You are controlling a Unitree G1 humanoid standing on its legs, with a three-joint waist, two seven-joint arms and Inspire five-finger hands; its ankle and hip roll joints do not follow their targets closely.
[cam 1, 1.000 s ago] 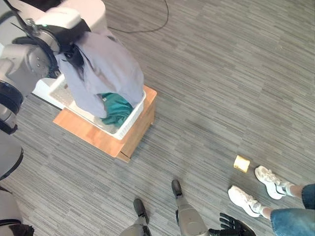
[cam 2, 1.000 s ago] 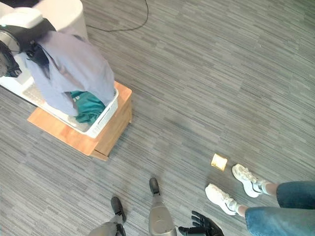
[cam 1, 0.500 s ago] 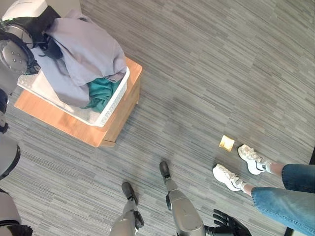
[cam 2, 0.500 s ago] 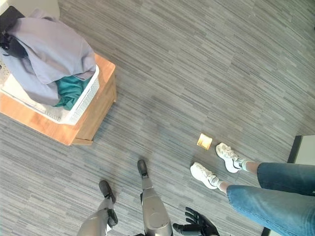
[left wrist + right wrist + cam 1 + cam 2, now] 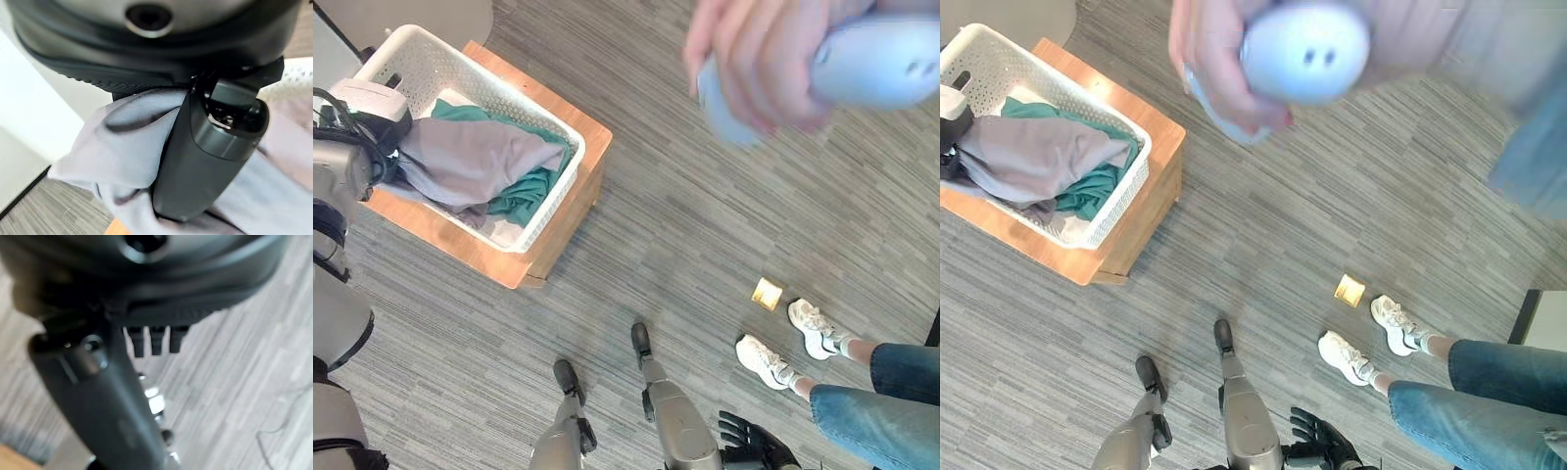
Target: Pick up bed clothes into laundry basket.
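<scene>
Gripping grey cloth, the left hand [image 5: 210, 147] has its thumb pressed into a bunch of the grey garment [image 5: 470, 162], fabric wrapped round it on both sides; its other fingers are hidden, but the hold reads as closed on the cloth. Garment lies draped inside the white basket [image 5: 524, 98], one end bunched up at the hand on the basket's near-left rim, the rest spread over a green garment [image 5: 524, 191] underneath. Basket sits on a wooden stand [image 5: 563, 245]. Cloth looks light, soft, floppy, no stiffness: it will sag and trail, so best held by a bunched fold, not an edge. Right hand [image 5: 1317, 441] hangs low by the floor, fingers loosely spread, holding nothing. A person's hand [image 5: 754, 69] holding a pale blue object [image 5: 876, 64] sits close to the camera; shoes [image 5: 793, 343] nearby, small yellow item [image 5: 767, 293] on the floor.
</scene>
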